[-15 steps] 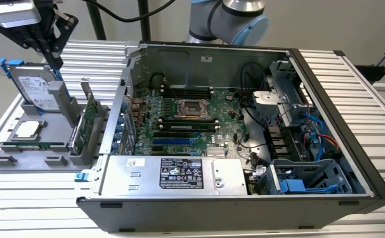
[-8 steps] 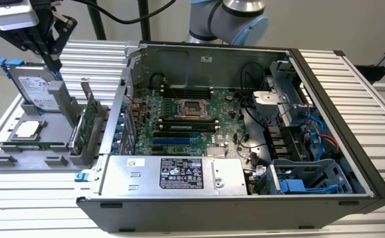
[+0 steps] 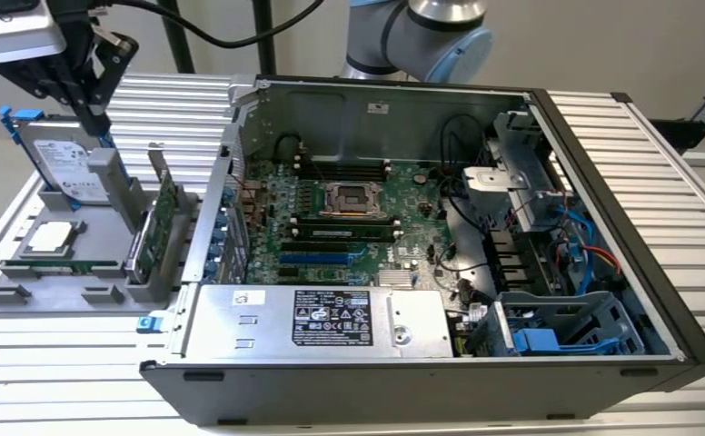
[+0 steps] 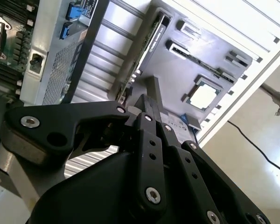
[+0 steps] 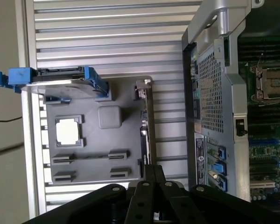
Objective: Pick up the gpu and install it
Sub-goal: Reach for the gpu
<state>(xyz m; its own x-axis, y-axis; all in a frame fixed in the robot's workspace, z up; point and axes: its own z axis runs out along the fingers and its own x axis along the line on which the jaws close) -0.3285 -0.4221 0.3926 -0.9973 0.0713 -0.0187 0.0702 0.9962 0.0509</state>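
The claw (image 3: 94,118) is hanging with its fingers closed on nothing, so neither pick-up nor install is done. Below it, the grey tray (image 3: 37,300) is holding the gpu (image 3: 166,218) upright on edge, plus a hard drive (image 3: 68,168), a processor chip (image 3: 50,238) and a memory stick (image 3: 59,267). Beyond the gpu, the computer case (image 3: 643,272) is lying open.

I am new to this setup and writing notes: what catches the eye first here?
The open computer case sits mid-frame in the exterior view, motherboard bare. At that view's left, a grey tray holds the gpu upright on edge, with the end effector above the tray.
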